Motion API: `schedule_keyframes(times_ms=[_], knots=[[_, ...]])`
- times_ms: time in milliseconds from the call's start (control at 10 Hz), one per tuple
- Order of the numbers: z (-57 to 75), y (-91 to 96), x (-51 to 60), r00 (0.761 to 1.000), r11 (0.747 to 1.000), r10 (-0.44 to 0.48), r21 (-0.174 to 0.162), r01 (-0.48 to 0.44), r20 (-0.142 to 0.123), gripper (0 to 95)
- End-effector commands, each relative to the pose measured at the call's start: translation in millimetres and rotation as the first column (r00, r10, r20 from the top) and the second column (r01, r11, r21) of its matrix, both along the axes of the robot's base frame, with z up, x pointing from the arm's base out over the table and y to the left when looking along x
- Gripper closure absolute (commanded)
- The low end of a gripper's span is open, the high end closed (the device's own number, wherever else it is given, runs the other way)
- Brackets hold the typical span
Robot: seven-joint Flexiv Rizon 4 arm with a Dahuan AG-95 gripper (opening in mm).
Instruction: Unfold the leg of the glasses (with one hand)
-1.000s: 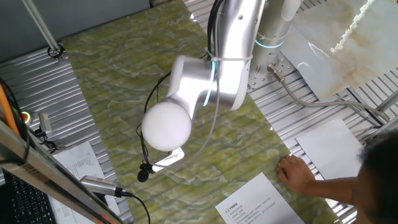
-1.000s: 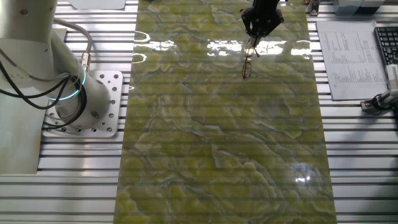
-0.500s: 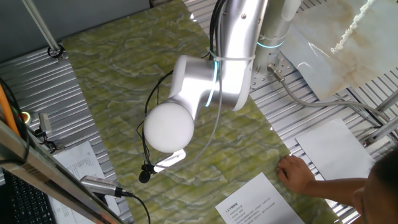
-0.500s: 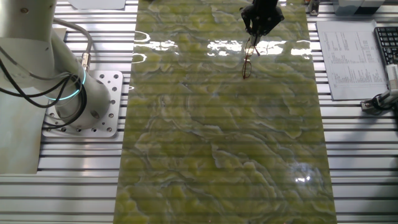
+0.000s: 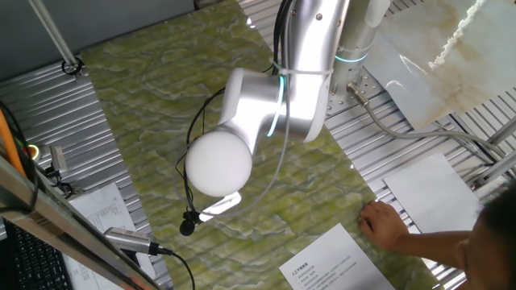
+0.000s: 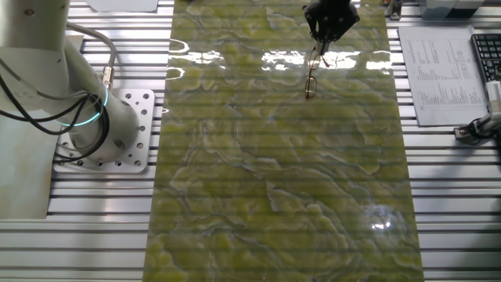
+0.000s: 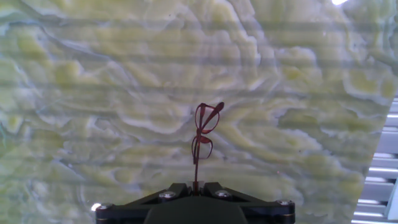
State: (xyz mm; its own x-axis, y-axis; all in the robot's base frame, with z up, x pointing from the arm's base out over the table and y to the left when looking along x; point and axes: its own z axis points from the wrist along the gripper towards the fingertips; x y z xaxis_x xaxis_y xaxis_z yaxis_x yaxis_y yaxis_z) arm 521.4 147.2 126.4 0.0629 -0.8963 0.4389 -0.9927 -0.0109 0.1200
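The glasses (image 7: 203,132) are thin, dark red and wire-rimmed. In the hand view they stretch away from my gripper (image 7: 195,185) over the green marbled mat (image 7: 93,93). The gripper is shut on the end of one thin leg, and the rims lie further out. In the other fixed view the black gripper (image 6: 328,30) is at the mat's far edge, with the glasses (image 6: 311,78) trailing below it. I cannot tell whether the rims touch the mat. In one fixed view the white arm joint (image 5: 218,163) hides both gripper and glasses.
A person's hand (image 5: 385,225) rests at the mat's edge beside a printed sheet (image 5: 334,262). The robot base (image 6: 86,110) stands left of the mat. Papers (image 6: 438,66) and a keyboard (image 6: 487,47) lie to the right. A microphone (image 5: 133,240) sits near the front.
The gripper has risen slightly, with the glasses leg still in it. The glasses have barely moved.
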Motion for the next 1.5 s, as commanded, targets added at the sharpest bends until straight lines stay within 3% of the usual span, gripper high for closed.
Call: schedule_keyframes(times_ms=[100,600,1000,1500], knots=[[1.2,-1.9,0.4,1.000,1.000,0.000,0.000,0.000,-0.005,95.0],[5.8,-3.3,-2.5,1.000,1.000,0.000,-0.022,-0.001,-0.017,95.0],[6.4,-3.9,-4.1,0.999,0.998,0.019,-0.059,-0.021,-0.040,95.0],[9.8,-5.4,-9.4,1.000,0.998,-0.008,-0.062,0.006,-0.027,95.0]])
